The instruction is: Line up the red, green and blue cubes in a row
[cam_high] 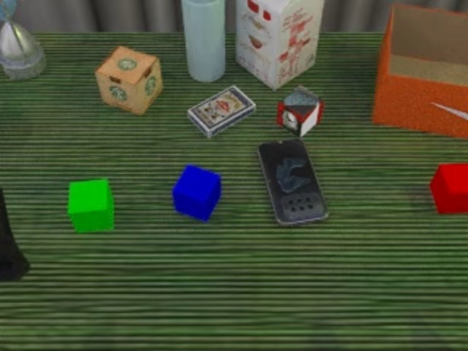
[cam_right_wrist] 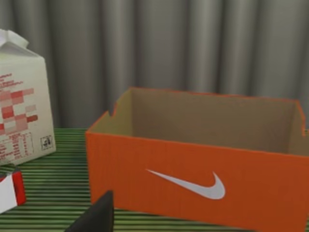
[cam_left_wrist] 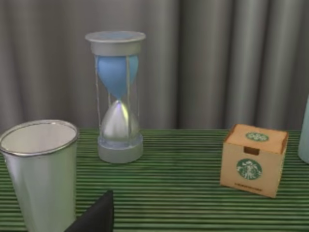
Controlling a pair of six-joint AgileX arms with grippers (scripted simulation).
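The green cube sits on the striped green mat at the left. The blue cube is a little to its right, turned slightly askew. Far off at the right edge lies the red cube, below the orange box. My left arm shows as a dark shape at the left edge, just left of the green cube and not touching it. Only a dark corner of my left gripper shows in the left wrist view. The same goes for my right gripper in the right wrist view. No cube is held.
Between the blue and red cubes lies a phone. Behind are a tan logo cube, card deck, patterned cube, tumbler, milk carton, orange shoebox and hourglass. A metal cup stands near my left gripper.
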